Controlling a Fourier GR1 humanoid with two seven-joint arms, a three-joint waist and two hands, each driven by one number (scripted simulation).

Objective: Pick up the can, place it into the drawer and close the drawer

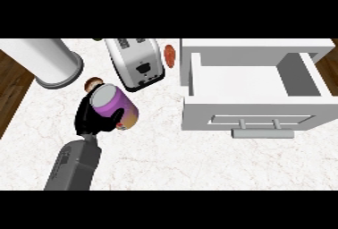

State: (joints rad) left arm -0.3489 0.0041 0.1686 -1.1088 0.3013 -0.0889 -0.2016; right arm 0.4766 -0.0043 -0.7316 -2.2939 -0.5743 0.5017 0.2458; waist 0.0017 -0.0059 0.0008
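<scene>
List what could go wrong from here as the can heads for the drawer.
1. The left hand curls round the purple can close beside the toaster; lifting could bump it.
2. The open drawer has a raised front wall facing the counter; a low carry might strike it.
3. The can looks tilted in the hand, so it may land on its side.

One grey forearm comes up from the lower edge at the view's left, leaning slightly right toward its wrist. It is the left arm. Its black left hand sits at the can, just below and left of it, fingers and thumb curled round the can's side, with the can's top showing above the hand. The right hand does not show.
</scene>
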